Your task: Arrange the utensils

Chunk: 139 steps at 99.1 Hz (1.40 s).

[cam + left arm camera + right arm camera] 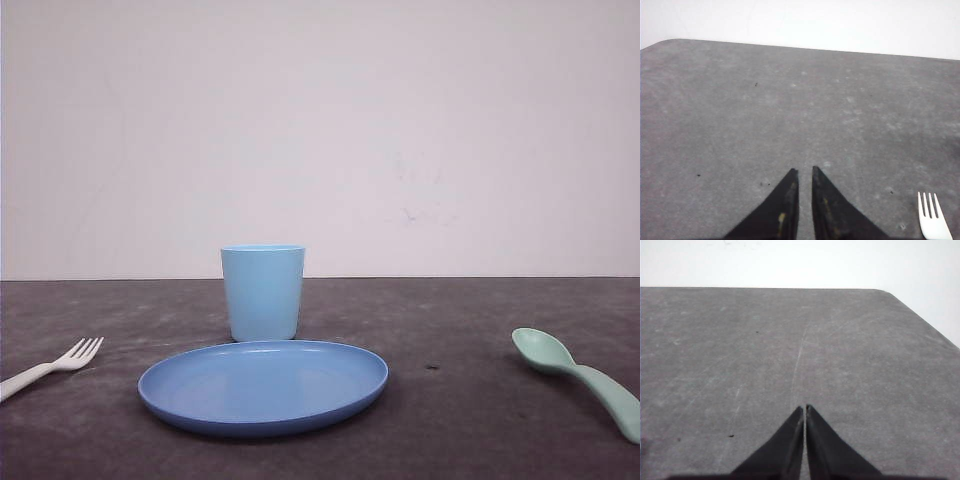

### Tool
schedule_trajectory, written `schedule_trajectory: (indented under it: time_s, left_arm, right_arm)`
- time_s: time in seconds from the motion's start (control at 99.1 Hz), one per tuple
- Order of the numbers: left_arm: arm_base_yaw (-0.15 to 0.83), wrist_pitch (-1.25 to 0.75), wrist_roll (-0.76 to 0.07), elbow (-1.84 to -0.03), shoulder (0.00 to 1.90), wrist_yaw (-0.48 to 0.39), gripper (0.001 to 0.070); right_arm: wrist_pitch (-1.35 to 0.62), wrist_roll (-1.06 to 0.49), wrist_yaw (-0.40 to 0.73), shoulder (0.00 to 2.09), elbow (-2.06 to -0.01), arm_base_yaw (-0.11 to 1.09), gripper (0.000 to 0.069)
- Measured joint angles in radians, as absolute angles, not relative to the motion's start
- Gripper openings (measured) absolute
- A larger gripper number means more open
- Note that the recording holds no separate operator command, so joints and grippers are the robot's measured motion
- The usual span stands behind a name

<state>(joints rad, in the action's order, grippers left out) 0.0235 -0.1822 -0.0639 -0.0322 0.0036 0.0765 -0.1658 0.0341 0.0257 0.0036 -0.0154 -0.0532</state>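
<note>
A small white fork (58, 366) lies on the dark table at the far left, tines pointing toward the plate. Its tines (931, 212) also show in the left wrist view, off to one side of my left gripper (805, 171). That gripper hovers over bare table, shut but for a narrow slit, holding nothing. A mint-green spoon (577, 376) lies at the far right, bowl toward the middle. My right gripper (805, 407) is shut and empty above bare table near a rounded table corner.
A blue round plate (263, 388) sits at the middle front with a light blue cup (263, 292) upright just behind it. The grey table (450, 330) ends at a white wall behind.
</note>
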Motion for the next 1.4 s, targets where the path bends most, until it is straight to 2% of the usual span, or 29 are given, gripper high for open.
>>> schedule_trajectory:
  time_s: [0.192,0.484,0.686,0.908,1.12,1.403]
  left_arm:
    - [0.023,-0.182,-0.075,-0.033,0.004,0.076,0.0023]
    - [0.023,-0.179,-0.198,-0.032,0.004,0.076,0.0023]
    - [0.023,-0.150,-0.250,-0.033,0.004,0.073,0.0023]
    - [0.023,-0.194,-0.308,-0.058,0.030,0.045,0.0023]
    - [0.023,-0.262,-0.315,-0.263,0.176,0.002,0.0023]
    - [0.023,-0.472,-0.229,-0.669,0.525,-0.025,0.0023]
  right_arm:
    - [-0.163,0.047,0.025,0.004,-0.015,-0.053,0.0007]
    - [-0.131,0.233,-0.026,0.004,-0.015,-0.053,0.0007]
    - [-0.068,0.319,-0.035,0.004,-0.015,-0.053,0.0007]
    - [-0.081,0.418,-0.104,0.017,-0.043,-0.053,0.0007]
    - [-0.259,0.409,-0.105,0.141,-0.278,-0.053,0.0007]
    - [-0.476,0.202,-0.105,0.464,-0.690,-0.018,0.0007]
